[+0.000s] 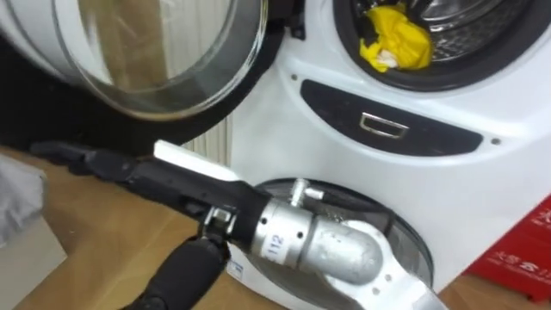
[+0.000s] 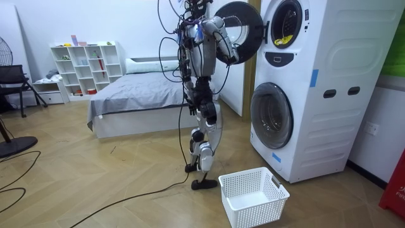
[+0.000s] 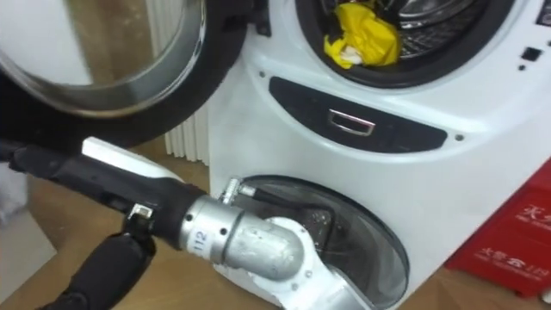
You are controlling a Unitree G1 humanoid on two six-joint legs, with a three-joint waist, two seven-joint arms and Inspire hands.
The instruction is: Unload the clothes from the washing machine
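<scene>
A yellow cloth [image 1: 396,39] lies bunched at the front lip of the upper washing machine's drum [image 1: 469,30], also seen from the room [image 2: 283,40]. The round glass door [image 1: 164,52] stands swung open to the left. My right hand [image 1: 164,181] reaches in from the lower right on a silver wrist, well below and left of the cloth, under the open door. Its fingers [image 1: 86,159] are straight and point left, holding nothing. In the room view I stand upright facing the stacked machines [image 2: 304,88], with one arm raised by the door [image 2: 239,31].
The lower machine's round door [image 1: 409,237] is closed, just behind my wrist. A white laundry basket [image 2: 253,196] sits on the wooden floor beside my feet. A red box [image 1: 525,250] stands at the right. A bed [image 2: 139,95] and white shelf [image 2: 85,66] are behind me.
</scene>
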